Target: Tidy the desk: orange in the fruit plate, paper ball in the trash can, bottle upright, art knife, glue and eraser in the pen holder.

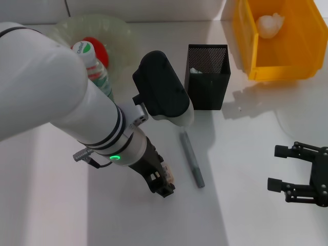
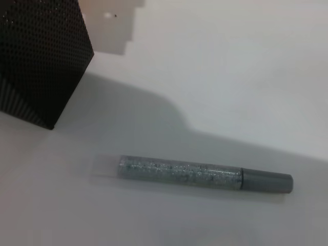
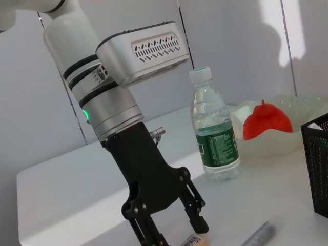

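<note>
My left gripper (image 1: 163, 185) reaches down to the table in front of the pen holder (image 1: 207, 77), open, with its fingers either side of the tan eraser (image 1: 168, 175) with the barcode label (image 3: 193, 240). Beside it lies a grey, glitter-filled glue tube (image 1: 192, 160), seen close in the left wrist view (image 2: 205, 174). The bottle (image 3: 215, 133) stands upright next to the fruit plate (image 1: 64, 28), which holds the orange (image 3: 266, 120). The paper ball (image 1: 270, 24) is in the yellow trash can (image 1: 287, 66). My right gripper (image 1: 277, 168) rests open at the right. The art knife cannot be made out.
The black mesh pen holder (image 2: 41, 56) has something white showing at its rim. The left arm's bulky wrist hangs over the table's middle and hides part of the bottle (image 1: 95, 66). The back wall runs just behind the plate and the bin.
</note>
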Action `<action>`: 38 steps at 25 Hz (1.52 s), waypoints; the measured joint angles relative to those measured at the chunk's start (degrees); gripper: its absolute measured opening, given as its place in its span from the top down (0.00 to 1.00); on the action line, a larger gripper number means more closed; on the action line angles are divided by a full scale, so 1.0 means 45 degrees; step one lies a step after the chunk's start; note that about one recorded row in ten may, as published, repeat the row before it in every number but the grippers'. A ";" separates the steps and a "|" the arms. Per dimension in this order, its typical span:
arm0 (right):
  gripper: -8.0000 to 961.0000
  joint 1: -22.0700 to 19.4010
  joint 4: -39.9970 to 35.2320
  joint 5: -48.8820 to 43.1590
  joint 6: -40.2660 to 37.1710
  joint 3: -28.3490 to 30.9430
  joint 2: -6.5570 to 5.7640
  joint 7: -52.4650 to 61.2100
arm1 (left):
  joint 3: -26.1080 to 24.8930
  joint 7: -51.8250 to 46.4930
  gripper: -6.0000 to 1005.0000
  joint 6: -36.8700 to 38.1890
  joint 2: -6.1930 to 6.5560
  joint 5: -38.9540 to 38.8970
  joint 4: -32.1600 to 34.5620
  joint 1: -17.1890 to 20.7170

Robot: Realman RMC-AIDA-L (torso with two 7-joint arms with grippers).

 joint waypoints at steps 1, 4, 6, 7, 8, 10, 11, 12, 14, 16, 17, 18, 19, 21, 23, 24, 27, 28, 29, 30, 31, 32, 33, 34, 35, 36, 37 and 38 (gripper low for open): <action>0.13 -0.0022 0.0000 0.0000 -0.0008 0.0000 0.0000 0.0000 | 0.0071 0.0002 0.36 -0.0031 -0.0001 -0.0023 -0.0126 -0.0057; 0.13 -0.0043 0.0005 -0.0001 -0.0021 0.0000 0.0001 0.0000 | 0.0147 0.0005 0.38 -0.0098 0.0000 -0.0030 -0.0187 -0.0096; 0.13 -0.0047 0.0012 -0.0005 -0.0028 0.0000 0.0001 0.0000 | 0.0147 0.0005 0.40 -0.0098 0.0000 -0.0030 -0.0187 -0.0096; 0.13 -0.0054 0.0019 -0.0010 -0.0042 0.0000 0.0001 0.0000 | 0.0194 0.0004 0.40 -0.0116 -0.0001 -0.0020 -0.0214 -0.0126; 0.13 -0.0061 0.0029 -0.0012 -0.0057 0.0000 0.0000 0.0000 | 0.0222 0.0000 0.41 -0.0114 0.0000 -0.0042 -0.0301 -0.0218; 0.13 -0.0071 0.0040 -0.0046 -0.0080 0.0000 0.0000 0.0000 | 0.0227 -0.0002 0.43 -0.0113 0.0000 -0.0049 -0.0320 -0.0239; 0.13 -0.0071 0.0040 -0.0081 -0.0084 0.0000 0.0005 0.0001 | 0.0241 -0.0003 0.43 -0.0114 0.0000 -0.0054 -0.0354 -0.0270; 0.13 -0.0071 0.0040 -0.0137 -0.0090 0.0002 0.0024 0.0002 | 0.0253 -0.0002 0.44 -0.0126 -0.0001 -0.0057 -0.0383 -0.0283; 0.13 -0.0077 0.0040 -0.0147 -0.0101 0.0022 0.0051 0.0001 | 0.0246 -0.0002 0.49 -0.0127 0.0000 -0.0063 -0.0386 -0.0283; 0.13 -0.0082 0.0040 -0.0150 -0.0108 0.0049 0.0071 0.0002 | 0.0230 -0.0001 0.55 -0.0113 0.0000 -0.0060 -0.0349 -0.0283; 0.13 -0.0083 0.0040 -0.0152 -0.0108 0.0049 0.0079 0.0002 | 0.0209 0.0001 0.58 -0.0101 0.0000 -0.0060 -0.0298 -0.0283; 0.13 -0.0083 0.0040 -0.0152 -0.0108 0.0049 0.0079 0.0002 | 0.0203 0.0001 0.60 -0.0096 0.0000 -0.0060 -0.0288 -0.0283; 0.13 -0.0083 0.0039 -0.0154 -0.0109 0.0047 0.0088 0.0002 | 0.0165 0.0000 0.60 -0.0044 0.0001 -0.0059 -0.0189 -0.0286; 0.13 -0.0088 0.0039 -0.0156 -0.0108 0.0047 0.0095 0.0002 | 0.0140 -0.0001 0.60 0.0011 0.0002 -0.0051 -0.0022 -0.0281; 0.13 -0.0098 0.0039 -0.0157 -0.0109 0.0067 0.0097 0.0002 | 0.0044 0.0000 0.60 0.0118 0.0002 -0.0046 0.0569 -0.0212; 0.13 -0.0104 0.0039 -0.0157 -0.0111 0.0090 0.0098 0.0003 | -0.0122 0.0015 0.60 0.0168 0.0012 0.0004 0.1243 -0.0124; 0.13 -0.0102 0.0039 -0.0157 -0.0111 0.0091 0.0098 0.0003 | -0.0408 0.0069 0.60 0.0187 0.0030 0.0045 0.1753 -0.0084; 0.13 -0.0097 0.0038 -0.0156 -0.0112 0.0081 0.0098 0.0003 | -0.0651 0.0164 0.60 0.0169 0.0030 0.0051 0.2014 -0.0081; 0.13 -0.0068 0.0039 -0.0156 -0.0112 0.0064 0.0098 0.0016 | -0.1156 0.0437 0.60 -0.0065 0.0029 0.0027 0.2392 -0.0110; 0.13 -0.0068 0.0039 -0.0156 -0.0112 0.0064 0.0098 0.0016 | -0.1156 0.0437 0.60 -0.0065 0.0029 0.0027 0.2392 -0.0110; 0.13 -0.0056 0.0039 -0.0157 -0.0112 0.0062 0.0098 0.0020 | -0.1342 0.0544 0.60 -0.0278 0.0024 0.0000 0.2489 -0.0141; 0.13 -0.0040 0.0038 -0.0157 -0.0111 0.0062 0.0098 0.0028 | -0.1535 0.0637 0.60 -0.0560 0.0021 -0.0025 0.2576 -0.0188; 0.13 -0.0026 0.0039 -0.0157 -0.0111 0.0056 0.0098 0.0037 | -0.1683 0.0707 0.60 -0.0951 0.0020 -0.0044 0.2616 -0.0261; 0.13 -0.0018 0.0039 -0.0157 -0.0111 0.0053 0.0098 0.0043 | -0.1891 0.0868 0.60 -0.1800 0.0012 -0.0060 0.2554 -0.0402; 0.13 -0.0004 0.0039 -0.0157 -0.0112 0.0039 0.0098 0.0052 | -0.1891 0.0868 0.60 -0.1800 0.0012 -0.0060 0.2554 -0.0402; 0.13 0.0015 0.0039 -0.0156 -0.0112 0.0018 0.0105 0.0069 | -0.1929 0.1014 0.60 -0.2335 0.0009 -0.0109 0.2428 -0.0479; 0.13 0.0015 0.0039 -0.0156 -0.0112 0.0018 0.0105 0.0069 | -0.1942 0.1166 0.60 -0.2783 0.0005 -0.0208 0.2246 -0.0573; 0.13 0.0029 0.0039 -0.0157 -0.0112 0.0009 0.0110 0.0073 | -0.1935 0.1364 0.60 -0.3241 0.0003 -0.0349 0.2013 -0.0694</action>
